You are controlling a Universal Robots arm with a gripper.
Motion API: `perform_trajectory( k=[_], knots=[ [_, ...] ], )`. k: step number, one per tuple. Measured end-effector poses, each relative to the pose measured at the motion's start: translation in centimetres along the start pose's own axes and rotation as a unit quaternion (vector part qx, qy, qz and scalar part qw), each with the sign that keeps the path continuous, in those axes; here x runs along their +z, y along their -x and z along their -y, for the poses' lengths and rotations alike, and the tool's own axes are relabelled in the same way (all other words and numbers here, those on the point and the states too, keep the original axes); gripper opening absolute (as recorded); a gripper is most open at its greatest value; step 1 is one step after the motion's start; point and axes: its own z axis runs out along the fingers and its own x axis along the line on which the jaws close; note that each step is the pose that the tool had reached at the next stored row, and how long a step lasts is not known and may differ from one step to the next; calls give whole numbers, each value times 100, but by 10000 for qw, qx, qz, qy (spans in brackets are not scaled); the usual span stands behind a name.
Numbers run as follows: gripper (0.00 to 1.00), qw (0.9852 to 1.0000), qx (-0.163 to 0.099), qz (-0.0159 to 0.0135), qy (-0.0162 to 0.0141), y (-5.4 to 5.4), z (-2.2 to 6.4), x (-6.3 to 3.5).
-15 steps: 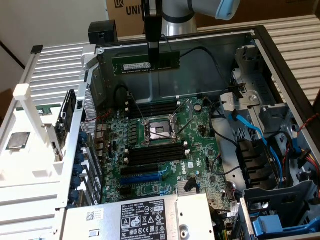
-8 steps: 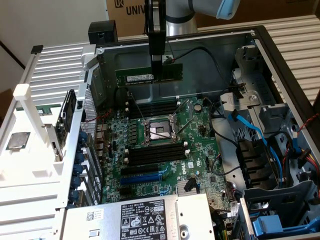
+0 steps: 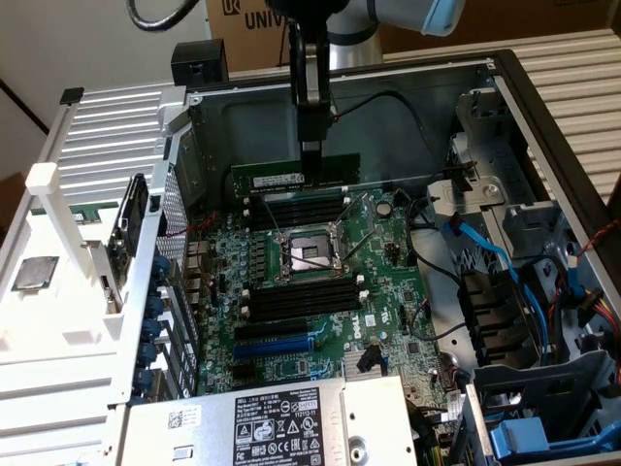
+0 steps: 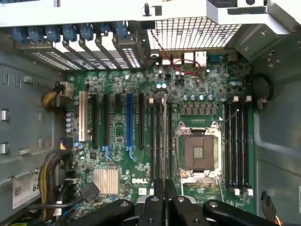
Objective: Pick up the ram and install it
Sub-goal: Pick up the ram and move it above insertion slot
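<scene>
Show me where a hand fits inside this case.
Free: the bare grey panel between the ram, held by the gripper, and the case wall behind it. Crowded: the motherboard, and the blue cables on the exterior view's right.

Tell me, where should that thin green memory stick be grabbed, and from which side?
Probably by the middle of its upper long edge, from above, pinching the two flat faces. The ram stands on edge with its lower edge facing the black slots, so the top edge is the free one. The tool grips it just so.
</scene>
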Motion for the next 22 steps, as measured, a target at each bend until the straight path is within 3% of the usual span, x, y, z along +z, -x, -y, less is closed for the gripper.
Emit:
perform_trajectory(
  k=[1, 3, 6, 15, 22],
  knots=[
    [13, 9999, -5, 128, 4, -38, 3, 41],
    [13, 9998, -7, 186, 5, -60, 4, 64],
    [13, 9997, -10, 246, 7, -91, 9, 130],
    [13, 9996, -11, 293, 8, -134, 21, 297],
    [13, 9995, -12, 306, 9, -146, 35, 424]
  ],
)
